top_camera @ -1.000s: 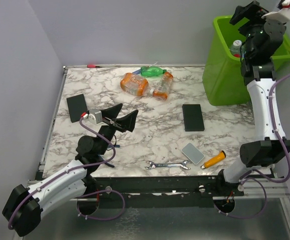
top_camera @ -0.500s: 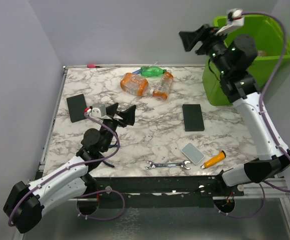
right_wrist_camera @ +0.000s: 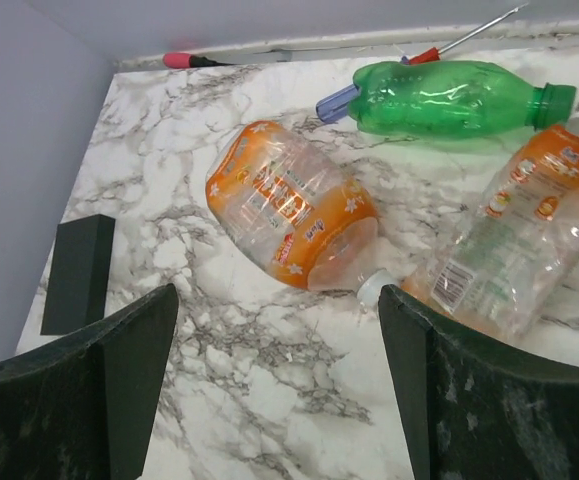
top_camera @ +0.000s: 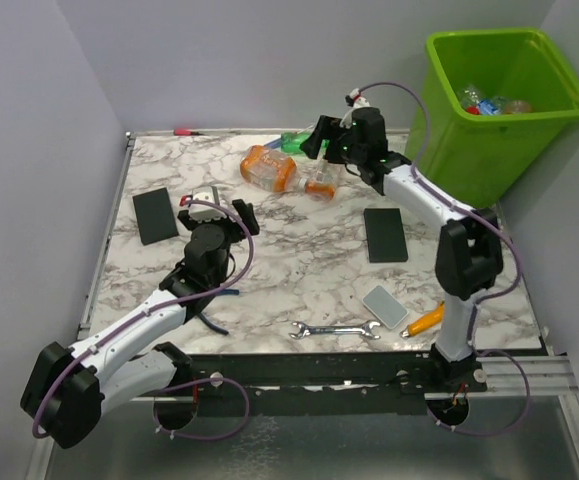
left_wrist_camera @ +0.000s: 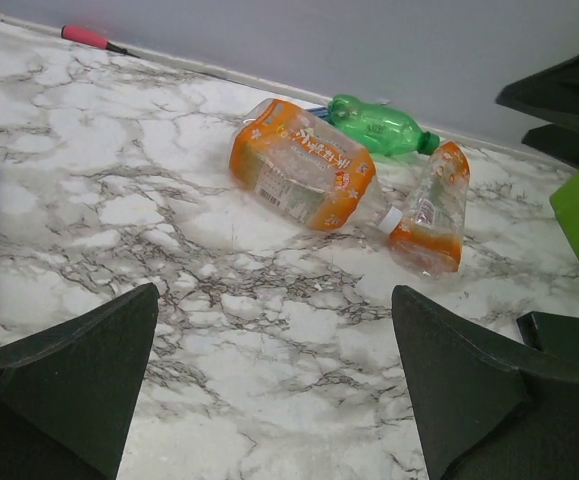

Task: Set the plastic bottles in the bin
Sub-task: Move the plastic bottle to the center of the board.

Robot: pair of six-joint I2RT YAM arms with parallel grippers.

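Note:
Three plastic bottles lie together at the back of the table: a crushed orange one, a clear one with an orange label, and a green one. My right gripper hovers just over them, open and empty, with the orange bottle just ahead of its fingertips. My left gripper is open and empty above bare marble, well short of the bottles. The lime-green bin stands at the back right with several bottles inside.
Black slabs lie at the left and right of centre. A grey slab, a wrench and an orange-handled screwdriver are near the front edge. A red-handled tool lies along the back wall, and a blue-handled screwdriver beside the green bottle.
My right arm has swung from above the bin down and left to the bottles at the back of the table. My left arm has reached a little further forward.

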